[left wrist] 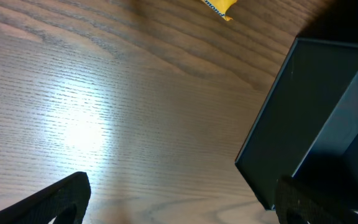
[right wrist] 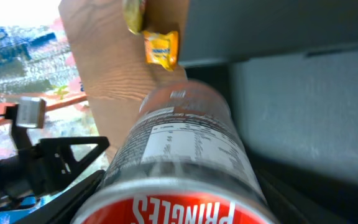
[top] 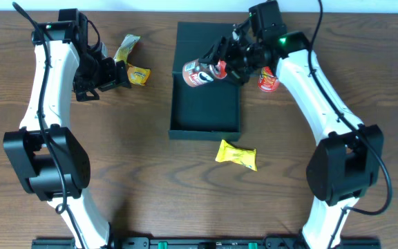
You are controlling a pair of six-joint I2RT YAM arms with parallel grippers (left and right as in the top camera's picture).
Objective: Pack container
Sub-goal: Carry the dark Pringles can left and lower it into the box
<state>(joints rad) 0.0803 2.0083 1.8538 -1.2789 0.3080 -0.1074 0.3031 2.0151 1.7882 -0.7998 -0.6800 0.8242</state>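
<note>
The dark teal container [top: 206, 114] lies open in the middle of the table, its lid flap at the far end. My right gripper [top: 228, 66] is shut on a red Pringles can [top: 200, 73] and holds it on its side over the box's far left part; the can fills the right wrist view [right wrist: 179, 162]. A second red can [top: 268, 79] lies right of the box. My left gripper [top: 109, 75] is open and empty, left of the box, beside a yellow packet [top: 139, 75]. The box corner shows in the left wrist view [left wrist: 316, 118].
A yellow-green packet [top: 126, 48] lies at the far left of the box. Another yellow packet [top: 237, 155] lies in front of the box. A yellow packet edge shows in the left wrist view [left wrist: 219, 6] and in the right wrist view [right wrist: 160, 48].
</note>
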